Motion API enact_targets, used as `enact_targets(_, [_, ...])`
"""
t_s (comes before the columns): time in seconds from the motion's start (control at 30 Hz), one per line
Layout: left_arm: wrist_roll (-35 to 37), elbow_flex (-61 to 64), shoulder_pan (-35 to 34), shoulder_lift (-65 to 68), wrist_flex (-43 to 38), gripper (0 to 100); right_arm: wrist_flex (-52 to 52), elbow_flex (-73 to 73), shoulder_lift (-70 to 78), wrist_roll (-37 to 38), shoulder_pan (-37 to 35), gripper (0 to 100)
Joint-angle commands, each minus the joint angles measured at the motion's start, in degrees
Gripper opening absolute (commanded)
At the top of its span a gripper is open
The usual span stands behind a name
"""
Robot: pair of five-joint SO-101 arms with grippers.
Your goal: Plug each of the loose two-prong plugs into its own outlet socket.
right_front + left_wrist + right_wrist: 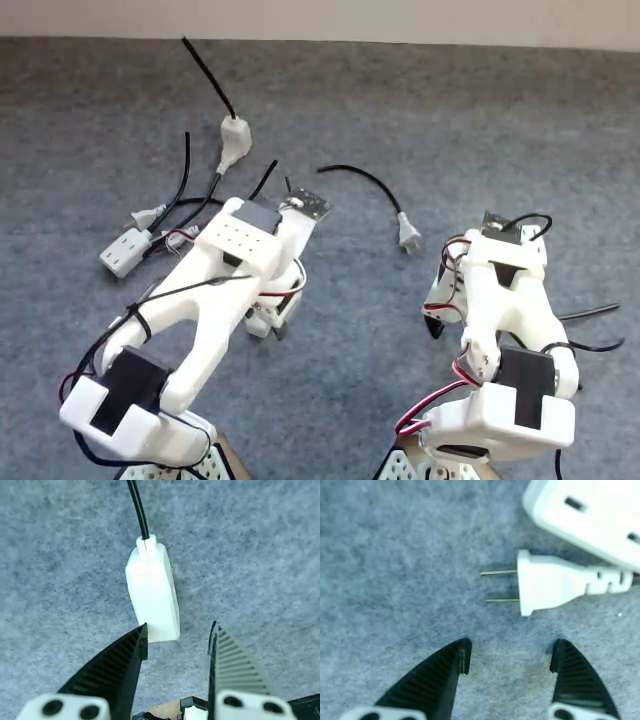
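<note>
In the left wrist view a white boxy outlet socket (152,592) with a black cord (137,507) lies on the grey carpet. Its near end sits just inside my open left gripper (177,630), close to one black fingertip (141,637). In the right wrist view a white two-prong plug (555,582) lies flat, its prongs (500,586) bare, just beyond my open right gripper (510,652). Beside the plug is a white outlet block (590,515) with slots. From above, both arms bend down over the carpet: left gripper (268,322), right gripper (436,325).
On the carpet in the high view lie a white plug (233,140) on a black cord, a small plug (148,217), a grey-white socket block (125,252) at the left, and another corded plug (408,235) between the arms. Open carpet lies beyond.
</note>
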Motion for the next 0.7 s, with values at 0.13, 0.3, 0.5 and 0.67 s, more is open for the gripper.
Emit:
enact_targets(0.13, [7.0, -3.2, 11.9, -1.2, -1.7, 21, -2.5, 0.5, 0.3, 0.8, 0.4, 25.7])
enact_targets(0.3, [10.5, -1.9, 17.8, -1.1, -9.1, 21, -2.5, 0.5, 0.3, 0.8, 0.5, 25.7])
enact_targets(0.5, [9.9, -7.7, 14.0, -4.3, -3.5, 21, -2.4, 0.5, 0.3, 0.8, 0.5, 25.7])
enact_targets(0.67, [2.6, -20.8, 5.1, -13.8, 8.3, 21, -2.4, 0.5, 0.3, 0.8, 0.5, 25.7])
